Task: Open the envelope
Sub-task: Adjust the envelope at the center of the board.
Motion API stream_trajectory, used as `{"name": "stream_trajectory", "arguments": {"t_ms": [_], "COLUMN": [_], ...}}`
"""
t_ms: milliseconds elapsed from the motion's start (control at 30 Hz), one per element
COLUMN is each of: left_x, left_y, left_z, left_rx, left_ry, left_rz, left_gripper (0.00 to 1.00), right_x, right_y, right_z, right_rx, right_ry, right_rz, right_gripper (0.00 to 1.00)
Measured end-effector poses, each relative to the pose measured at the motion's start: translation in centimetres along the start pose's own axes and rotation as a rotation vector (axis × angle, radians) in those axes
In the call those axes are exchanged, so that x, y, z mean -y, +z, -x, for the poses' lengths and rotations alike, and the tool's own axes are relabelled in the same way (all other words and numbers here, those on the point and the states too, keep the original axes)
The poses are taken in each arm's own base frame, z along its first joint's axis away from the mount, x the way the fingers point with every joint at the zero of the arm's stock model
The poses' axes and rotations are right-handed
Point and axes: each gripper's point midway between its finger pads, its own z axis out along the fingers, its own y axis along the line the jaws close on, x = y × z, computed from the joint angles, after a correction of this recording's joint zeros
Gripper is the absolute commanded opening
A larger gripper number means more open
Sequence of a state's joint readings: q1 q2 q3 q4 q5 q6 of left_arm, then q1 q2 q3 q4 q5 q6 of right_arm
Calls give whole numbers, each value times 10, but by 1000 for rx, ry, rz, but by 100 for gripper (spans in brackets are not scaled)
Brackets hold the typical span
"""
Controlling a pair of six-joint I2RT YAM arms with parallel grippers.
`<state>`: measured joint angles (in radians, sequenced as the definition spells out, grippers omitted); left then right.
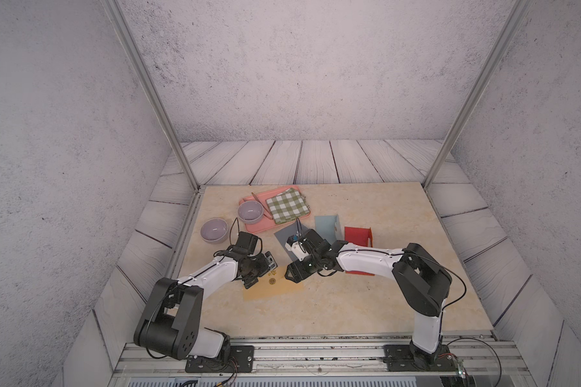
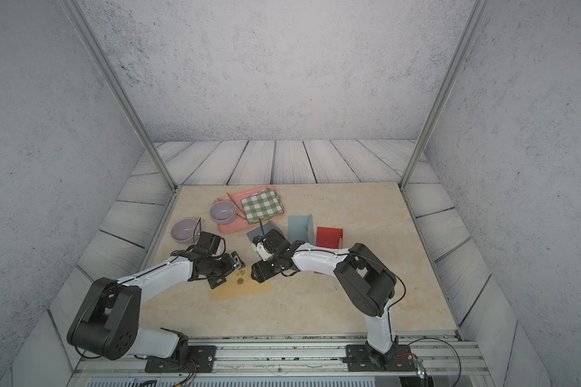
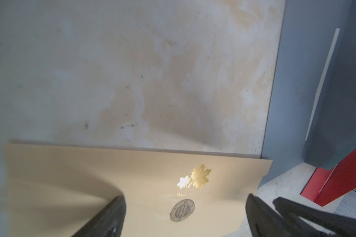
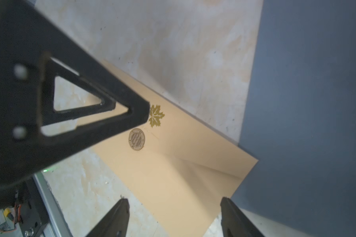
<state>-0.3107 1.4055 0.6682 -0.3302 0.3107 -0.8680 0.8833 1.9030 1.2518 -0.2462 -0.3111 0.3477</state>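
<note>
**Left pincer**, left wrist view: two dark fingers set wide apart, with nothing held between them. The envelope lies directly beneath. Its round seal sits midway between the tips, and the gold leaf lies just beyond.

**Right pincer**, right wrist view: jaws well parted, nothing gripped. One end of the envelope spans the gap below them. A finger of the left pincer shows here with its tip just beside the leaf. Whether either pincer touches the paper cannot be told.

**Both top views:** the envelope, tan, lies flat with its flap down under the seal. It is at 8 o'clock from the middle of the tabletop. The left pincer stands over its 10 o'clock corner and the right pincer over its 2 o'clock corner. A grey envelope lies at 1 o'clock from it and a red envelope at 2 o'clock.
</note>
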Motion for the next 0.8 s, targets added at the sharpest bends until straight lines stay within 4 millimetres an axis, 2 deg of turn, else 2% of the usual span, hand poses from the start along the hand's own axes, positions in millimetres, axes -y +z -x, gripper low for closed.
{"name": "stream_trajectory", "arguments": {"t_ms": [133,233,300,500,600,800], "left_x": [-10,-14,-17,-29,-38,-52], "left_y": [-14,-30,-39,-50,-50,-53], "left_z": [-8,-7,-7,-15,-24,-34], "left_rx": [10,55,80,114,105,114], "left_ry": [-3,-8,-15,-51,-77,-122], "left_rz": [32,51,65,64,73,82], "left_gripper": [98,98,98,98,98,98], "right_x": [-1,-5,-3,6,2,-5], "right_y": [-1,11,20,52,51,43], "right_z": [28,47,50,39,37,7], "right_rx": [33,40,23,-92,-115,-164], "right_ry": [-2,-18,-24,-33,-46,-55], "right_rz": [-2,13,15,11,27,74], "right_gripper": [72,72,72,72,72,70]}}
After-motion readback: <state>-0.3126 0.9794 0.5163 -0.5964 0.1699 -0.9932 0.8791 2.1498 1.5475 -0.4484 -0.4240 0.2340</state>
